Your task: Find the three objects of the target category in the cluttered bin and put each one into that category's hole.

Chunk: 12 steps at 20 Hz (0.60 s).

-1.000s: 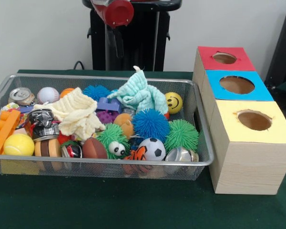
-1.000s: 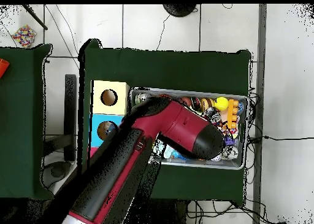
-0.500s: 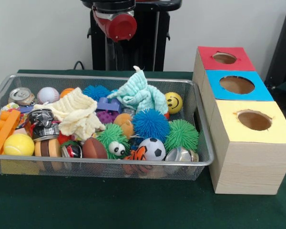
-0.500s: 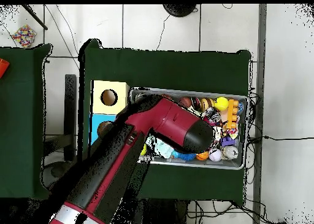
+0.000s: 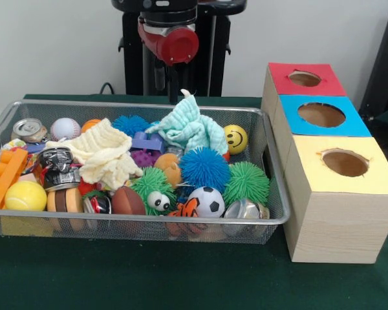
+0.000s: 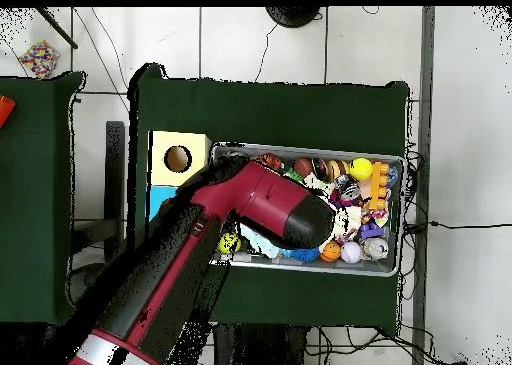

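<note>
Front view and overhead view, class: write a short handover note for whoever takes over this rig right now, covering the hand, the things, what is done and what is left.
Hand: not clearly visible; the arm hangs above the wire bin's far side, holding nothing that shows.
Things: the bin is full, with the light blue cloth, cream cloth, soccer ball, baseball, smiley ball and crushed can.
Holes: red, blue and yellow boxes; nothing seen inside.
Done: nothing visibly sorted.
Left: all three target objects.

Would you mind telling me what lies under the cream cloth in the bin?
The cream cloth lies beside a crushed can at its left and touches a purple block on its right. Whatever sits beneath its middle is covered and cannot be seen.
</note>
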{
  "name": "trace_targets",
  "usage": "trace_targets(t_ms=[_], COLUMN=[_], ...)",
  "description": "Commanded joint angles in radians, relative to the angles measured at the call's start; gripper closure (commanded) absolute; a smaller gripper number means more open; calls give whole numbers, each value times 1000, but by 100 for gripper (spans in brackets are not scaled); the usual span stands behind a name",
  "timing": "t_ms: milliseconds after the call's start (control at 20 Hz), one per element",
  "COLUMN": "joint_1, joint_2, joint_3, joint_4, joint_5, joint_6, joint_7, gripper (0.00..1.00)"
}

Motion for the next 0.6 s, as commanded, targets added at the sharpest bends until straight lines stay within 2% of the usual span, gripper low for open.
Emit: trace_targets(t_ms=[50,400,600], joint_1=[8,6,-12], joint_2=[72,122,94], joint_3=[84,75,97], joint_4=[-33,-46,-37], joint_5=[48,7,12], joint_6=[98,139,97], joint_7=[87,37,13], gripper=[0,0,0])
